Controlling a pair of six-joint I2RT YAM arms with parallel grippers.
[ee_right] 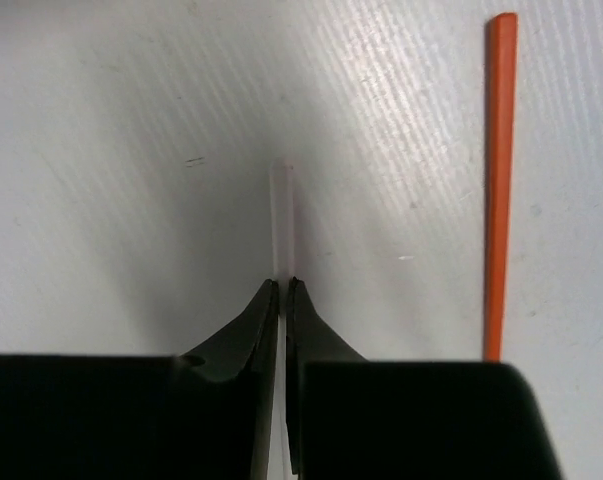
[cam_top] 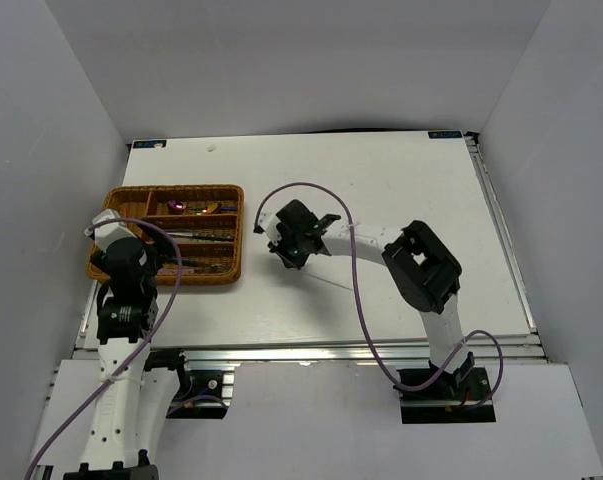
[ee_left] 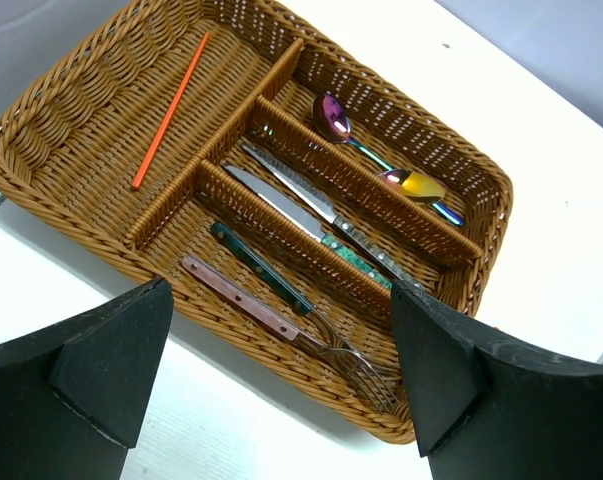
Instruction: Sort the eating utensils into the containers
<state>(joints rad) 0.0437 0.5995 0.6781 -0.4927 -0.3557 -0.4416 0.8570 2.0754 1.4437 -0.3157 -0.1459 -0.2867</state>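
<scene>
One pale chopstick (ee_right: 281, 215) is pinched by the right gripper (ee_right: 282, 285); lift it straight, clear of the neighbouring orange chopstick (ee_right: 498, 190).

Dim, uneven light is falling on the bench (cam_top: 381, 200) at the right gripper; soft shadow is dulling the pale chopstick (ee_right: 283, 215), slightly blurring it.
</scene>
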